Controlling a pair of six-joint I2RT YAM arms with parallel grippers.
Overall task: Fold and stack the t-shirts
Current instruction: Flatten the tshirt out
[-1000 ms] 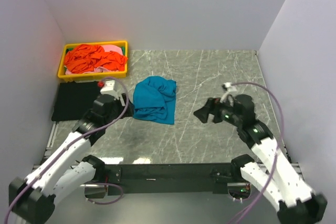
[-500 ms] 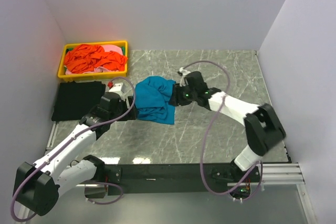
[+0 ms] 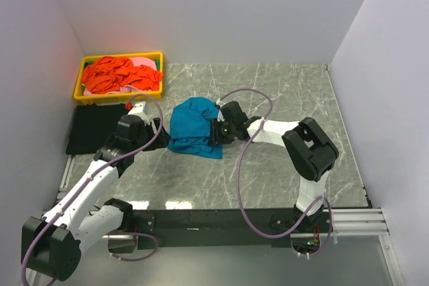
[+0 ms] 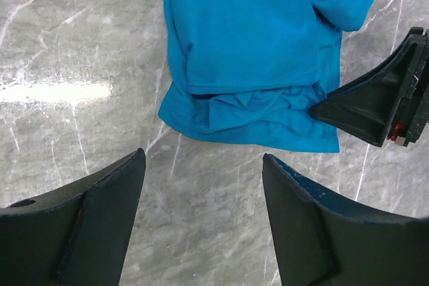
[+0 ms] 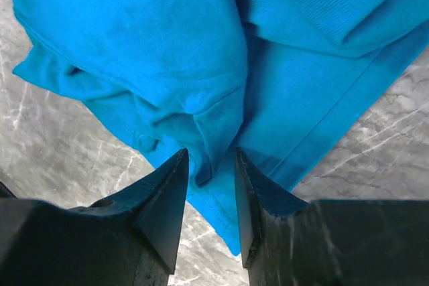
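Now: right pincer, jaws drawn close on a raised fold at the hem of the teal-blue t-shirt; a second ago it hung well apart from the cloth. Left pincer, spread wide, empty, hovers just beside the shirt's opposite edge, drawn slightly back. Shirt lies crumpled mid-bench. Judgement: spreading-out is only beginning, with no fold made.

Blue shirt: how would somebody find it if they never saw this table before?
Find the grey marble table, then the yellow tray in its far left corner. Near that tray a black shirt lies flat, and just right of it, mid-table, is the blue shirt. It is the only blue thing, bunched in a heap with the right claw at its edge.
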